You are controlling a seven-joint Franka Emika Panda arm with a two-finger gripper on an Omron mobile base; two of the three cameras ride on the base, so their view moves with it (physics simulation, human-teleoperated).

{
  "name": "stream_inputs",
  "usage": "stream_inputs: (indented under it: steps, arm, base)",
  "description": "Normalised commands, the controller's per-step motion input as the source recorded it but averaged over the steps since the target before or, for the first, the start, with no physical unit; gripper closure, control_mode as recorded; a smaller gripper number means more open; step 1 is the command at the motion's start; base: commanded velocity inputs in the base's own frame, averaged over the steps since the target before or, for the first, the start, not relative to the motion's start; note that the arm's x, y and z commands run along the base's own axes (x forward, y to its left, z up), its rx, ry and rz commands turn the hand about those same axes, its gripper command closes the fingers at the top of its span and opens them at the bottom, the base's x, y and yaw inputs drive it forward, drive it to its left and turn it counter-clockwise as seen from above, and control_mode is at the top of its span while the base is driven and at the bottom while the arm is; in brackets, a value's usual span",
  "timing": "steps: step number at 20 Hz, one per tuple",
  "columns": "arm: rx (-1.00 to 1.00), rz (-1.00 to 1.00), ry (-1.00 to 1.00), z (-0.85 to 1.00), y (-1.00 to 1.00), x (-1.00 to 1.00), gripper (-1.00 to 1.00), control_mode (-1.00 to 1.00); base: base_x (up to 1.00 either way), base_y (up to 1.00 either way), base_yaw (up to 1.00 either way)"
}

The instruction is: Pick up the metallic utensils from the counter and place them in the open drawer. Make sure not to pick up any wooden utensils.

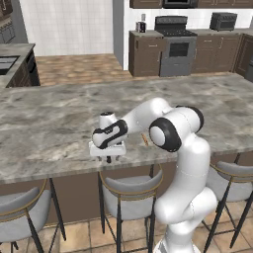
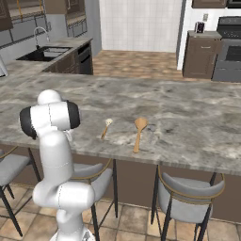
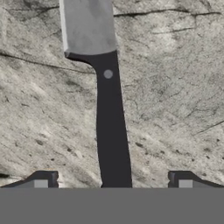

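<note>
Marbled counter is seen under the wide-open gripper, its fingertips set either side of the knife handle; nothing is gripped yet, so lifting and placing in the drawer are judged left

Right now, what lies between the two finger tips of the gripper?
In the hand view, the black handle of the knife lies on the counter midway between the open gripper's tips, with bare stone on each side of it.
</note>
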Motion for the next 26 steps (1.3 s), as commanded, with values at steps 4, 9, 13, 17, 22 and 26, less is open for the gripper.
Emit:
stream_inputs:
  steps: [4,9,13,17,22,26]
  arm:
    - [0.0,-0.05,0.0,-0.29,0.05,0.24,-1.0,-1.0]
    - [0.0,-0.05,-0.03,-0.18,0.05,0.34,-1.0,-1.0]
    - [0.0,-0.04,-0.02,-0.12,0.02,0.23,-1.0,-1.0]
    - [0.0,-0.01,0.0,-0.08,0.0,0.05,-1.0,-1.0]
    - [0.0,0.0,0.0,-0.01,0.0,0.0,-1.0,-1.0]
    - [0.0,0.0,0.0,-0.07,0.0,0.0,1.0,-1.0]
  base:
    - [0.0,0.0,0.0]
    - [0.0,0.0,0.0]
    - [0.0,0.0,0.0]
    - [0.0,0.0,0.0]
    - [0.0,0.0,0.0]
    - [0.0,0.0,0.0]
